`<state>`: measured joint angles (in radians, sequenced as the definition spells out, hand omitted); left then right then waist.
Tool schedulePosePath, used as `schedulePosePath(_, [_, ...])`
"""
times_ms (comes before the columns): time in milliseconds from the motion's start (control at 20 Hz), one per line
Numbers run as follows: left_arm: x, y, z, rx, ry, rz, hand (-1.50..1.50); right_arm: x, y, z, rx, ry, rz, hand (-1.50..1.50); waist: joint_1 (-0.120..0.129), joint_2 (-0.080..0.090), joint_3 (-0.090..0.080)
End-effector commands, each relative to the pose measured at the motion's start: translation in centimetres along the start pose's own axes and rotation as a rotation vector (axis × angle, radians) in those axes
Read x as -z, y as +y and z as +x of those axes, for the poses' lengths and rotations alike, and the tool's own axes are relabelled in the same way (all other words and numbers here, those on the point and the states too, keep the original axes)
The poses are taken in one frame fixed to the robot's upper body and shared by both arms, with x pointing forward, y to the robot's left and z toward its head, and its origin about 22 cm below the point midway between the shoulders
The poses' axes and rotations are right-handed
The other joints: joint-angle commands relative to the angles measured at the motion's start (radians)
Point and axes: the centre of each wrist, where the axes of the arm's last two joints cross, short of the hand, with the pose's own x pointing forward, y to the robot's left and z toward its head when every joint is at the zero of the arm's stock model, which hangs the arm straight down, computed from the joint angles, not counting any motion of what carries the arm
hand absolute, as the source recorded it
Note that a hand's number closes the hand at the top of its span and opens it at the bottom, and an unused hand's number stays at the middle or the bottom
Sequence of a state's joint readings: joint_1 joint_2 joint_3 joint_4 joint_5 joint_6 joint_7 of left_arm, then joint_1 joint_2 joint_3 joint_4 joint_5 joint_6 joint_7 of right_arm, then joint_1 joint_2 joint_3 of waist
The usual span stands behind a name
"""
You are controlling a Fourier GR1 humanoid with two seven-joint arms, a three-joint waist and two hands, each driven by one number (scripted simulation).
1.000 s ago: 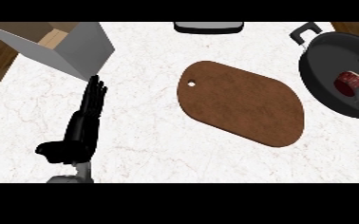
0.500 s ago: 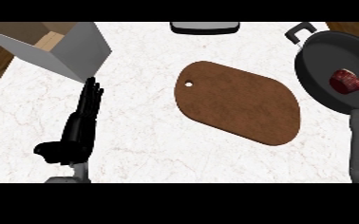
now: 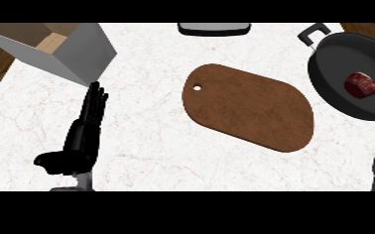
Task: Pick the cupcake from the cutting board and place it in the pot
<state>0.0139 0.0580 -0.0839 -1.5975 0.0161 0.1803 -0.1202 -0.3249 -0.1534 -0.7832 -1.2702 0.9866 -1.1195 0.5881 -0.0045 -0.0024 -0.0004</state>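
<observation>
Cupcake (image 3: pixel 359 84) lay inside pot (image 3: pixel 338 82); left hand (image 3: pixel 82 129) rested, fingers straight; I judged only a bump could tip it

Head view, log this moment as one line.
cupcake: in pot | cutting board: bare | left hand: open, resting on counter | right hand: out of view

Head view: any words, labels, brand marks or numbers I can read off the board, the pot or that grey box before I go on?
None: no readable text shows anywhere.
Cutting board: plain brown, only a hanging hole.
Pot: plain black, with the cupcake inside.
Grey box: no markings.
Left hand: no markings.
</observation>
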Motion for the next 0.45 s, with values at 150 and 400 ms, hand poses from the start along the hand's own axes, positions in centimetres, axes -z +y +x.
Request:
schedulePosePath(150, [0.7,0.7,-0.1,-0.003,-0.011,-0.003,0.0,1.8,-3.7,-1.5,0.057,-0.001,-0.123,-1.5,0.002,0.002,0.0])
schedulePosePath(400, [1.0,0.6,0.3,0.004,0.004,-0.003,0.0,1.5,-8.0,-3.6,0.051,-0.001,-0.174,-1.5,-0.001,0.001,0.0])
